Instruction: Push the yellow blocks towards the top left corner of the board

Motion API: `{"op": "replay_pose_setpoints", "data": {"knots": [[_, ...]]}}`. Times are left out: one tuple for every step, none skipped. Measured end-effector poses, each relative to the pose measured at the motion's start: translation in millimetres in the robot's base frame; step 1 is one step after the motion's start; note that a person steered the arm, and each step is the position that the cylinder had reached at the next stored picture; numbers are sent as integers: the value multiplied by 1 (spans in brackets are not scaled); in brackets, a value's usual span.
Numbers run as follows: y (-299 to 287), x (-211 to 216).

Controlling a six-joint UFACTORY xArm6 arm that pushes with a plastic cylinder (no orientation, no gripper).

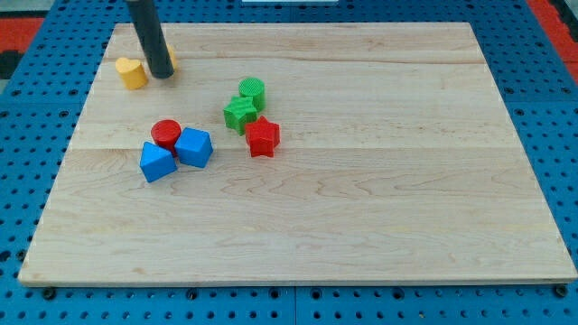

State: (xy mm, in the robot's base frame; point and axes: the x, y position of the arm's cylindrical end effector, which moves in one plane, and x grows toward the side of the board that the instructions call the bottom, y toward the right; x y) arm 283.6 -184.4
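A yellow block (pixel 131 72) sits near the board's top left corner. A second yellow block (pixel 171 60) is mostly hidden behind the dark rod, only a sliver shows at the rod's right edge. My tip (pixel 162 74) rests on the board just to the right of the visible yellow block, close to it, and in front of the hidden one.
A red cylinder (pixel 166 134) touches two blue blocks (pixel 157 162) (pixel 194 147) at centre left. A green cylinder (pixel 252 90), a green star block (pixel 240 113) and a red star block (pixel 263 136) cluster near the middle. The wooden board (pixel 379 181) lies on a blue pegboard.
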Motion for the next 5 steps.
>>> {"op": "replay_pose_setpoints", "data": {"knots": [[0, -36], [37, 18], [-4, 51], [-54, 38], [-54, -4]]}}
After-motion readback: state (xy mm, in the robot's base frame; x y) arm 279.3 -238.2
